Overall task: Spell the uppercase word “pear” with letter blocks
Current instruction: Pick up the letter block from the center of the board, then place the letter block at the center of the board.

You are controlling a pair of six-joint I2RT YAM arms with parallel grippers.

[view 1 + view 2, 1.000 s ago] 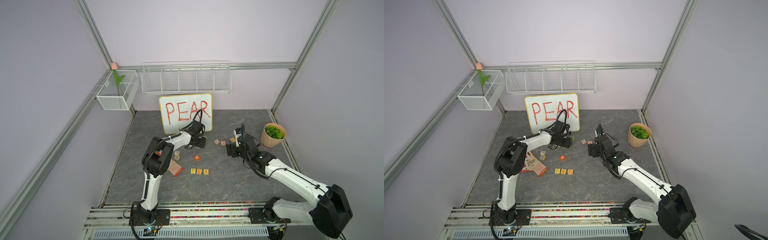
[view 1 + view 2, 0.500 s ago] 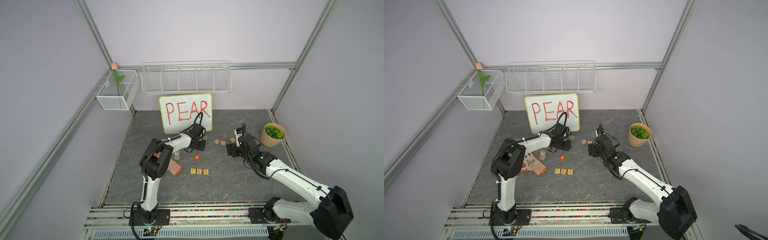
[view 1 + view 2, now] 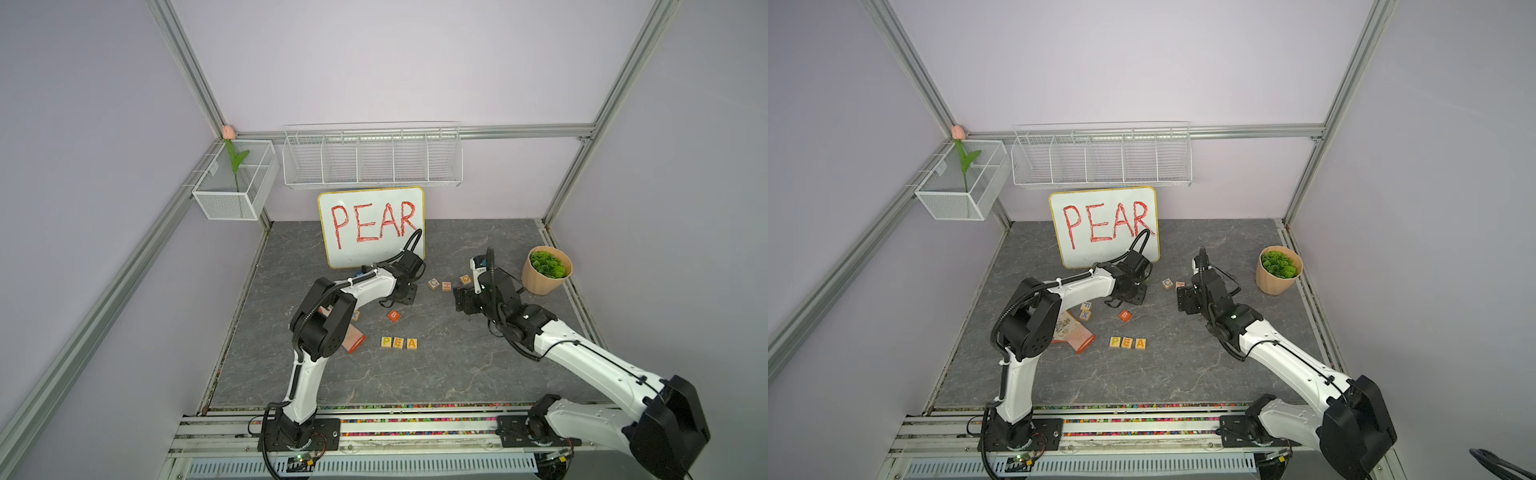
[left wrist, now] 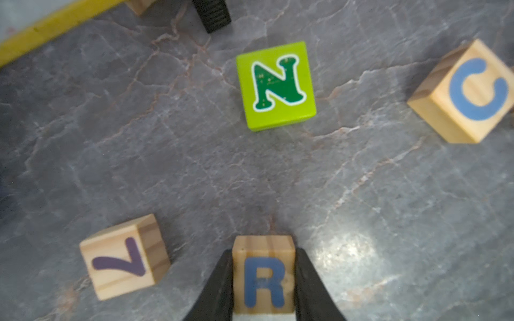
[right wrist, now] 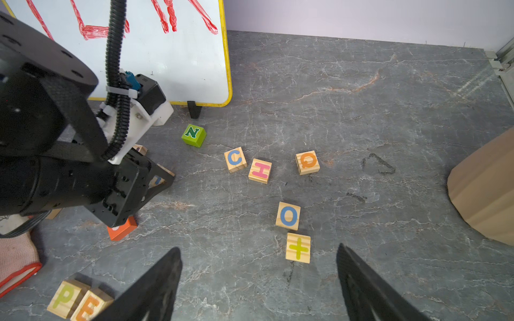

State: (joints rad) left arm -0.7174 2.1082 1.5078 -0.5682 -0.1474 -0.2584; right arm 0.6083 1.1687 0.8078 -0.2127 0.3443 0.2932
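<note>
Nearest me, the P-E-A row (image 3: 398, 343) runs 9 to 3 o'clock, with the place after A free. Farther off, at about 12 o'clock from that place, my left gripper (image 4: 263, 253) is clamped on the R block (image 4: 264, 282). My right gripper (image 5: 258, 248) is spread wide and holds nothing.
</note>
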